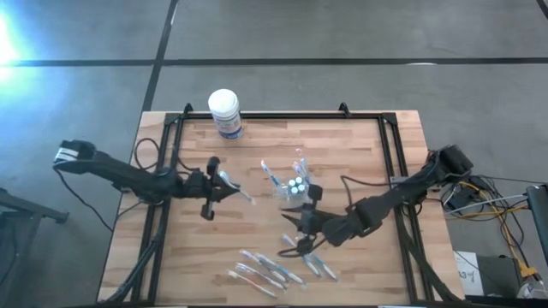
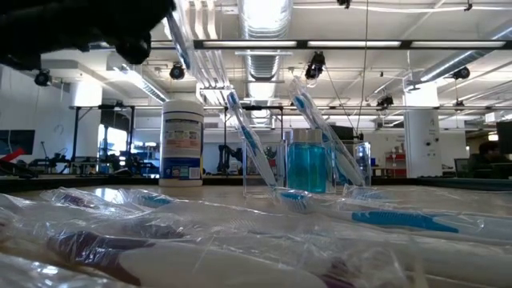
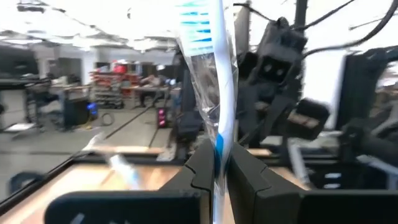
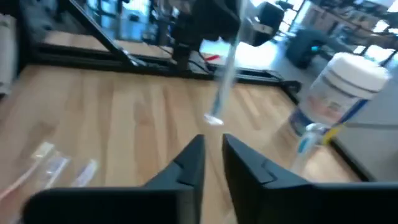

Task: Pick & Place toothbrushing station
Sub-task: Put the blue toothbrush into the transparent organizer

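Standing at the table's far edge, a white round tub (image 1: 224, 112) is seen with a blue-banded label; print is present on it, but none of it can be read. The toothbrushing station (image 1: 294, 187), a clear plastic holder, is found near the middle of the wooden table (image 1: 360, 145), with toothbrushes leaning in it and what appears to be a blue-tinted cup, though the low view is too cluttered to be sure. Just beside it, on the near side, the right gripper (image 1: 301, 224) is poised; its fingers (image 4: 186, 163) are drawn almost together with only a thin gap, and nothing is seen between them. Well to the station's left, the left gripper (image 1: 224, 180) is clenched on a wrapped toothbrush (image 3: 208, 74), which is held clear of the table. More wrapped toothbrushes (image 1: 270, 269) are scattered along the near edge.
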Controlling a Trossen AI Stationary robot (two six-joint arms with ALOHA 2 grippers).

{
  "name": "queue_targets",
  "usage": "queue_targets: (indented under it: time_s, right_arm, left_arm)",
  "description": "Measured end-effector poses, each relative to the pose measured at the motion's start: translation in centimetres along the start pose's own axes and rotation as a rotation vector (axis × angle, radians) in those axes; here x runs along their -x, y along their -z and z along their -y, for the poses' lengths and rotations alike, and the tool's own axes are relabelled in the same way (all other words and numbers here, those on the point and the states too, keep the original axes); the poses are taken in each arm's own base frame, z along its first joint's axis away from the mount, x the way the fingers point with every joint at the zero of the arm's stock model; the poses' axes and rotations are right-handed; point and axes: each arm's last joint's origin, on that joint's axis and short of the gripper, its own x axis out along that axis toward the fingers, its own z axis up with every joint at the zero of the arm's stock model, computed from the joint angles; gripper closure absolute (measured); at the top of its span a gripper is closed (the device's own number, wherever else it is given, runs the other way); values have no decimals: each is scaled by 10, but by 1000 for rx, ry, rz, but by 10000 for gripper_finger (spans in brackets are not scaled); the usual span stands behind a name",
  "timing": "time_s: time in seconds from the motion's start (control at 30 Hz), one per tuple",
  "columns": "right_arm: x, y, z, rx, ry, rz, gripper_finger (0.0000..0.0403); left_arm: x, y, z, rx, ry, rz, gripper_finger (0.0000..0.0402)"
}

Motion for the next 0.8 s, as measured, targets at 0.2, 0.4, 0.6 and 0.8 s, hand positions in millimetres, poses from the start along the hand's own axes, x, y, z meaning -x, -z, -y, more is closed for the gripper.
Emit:
queue_targets:
  time_s: [0.2, 0.4, 0.6, 0.8]
  right_arm:
    - [17, 30, 15, -106, -189, 241, 391]
    - [28, 74, 28, -188, -262, 273, 394]
    - [35, 105, 37, -221, -266, 325, 394]
    - [45, 117, 47, -284, -275, 382, 394]
  left_arm:
    - [-10, 19, -10, -45, -78, -45, 379]
    - [-38, 30, -17, -53, -75, -81, 379]
    - [-71, 45, -24, -74, -120, -100, 379]
    - [-88, 65, -32, -65, -249, -60, 379]
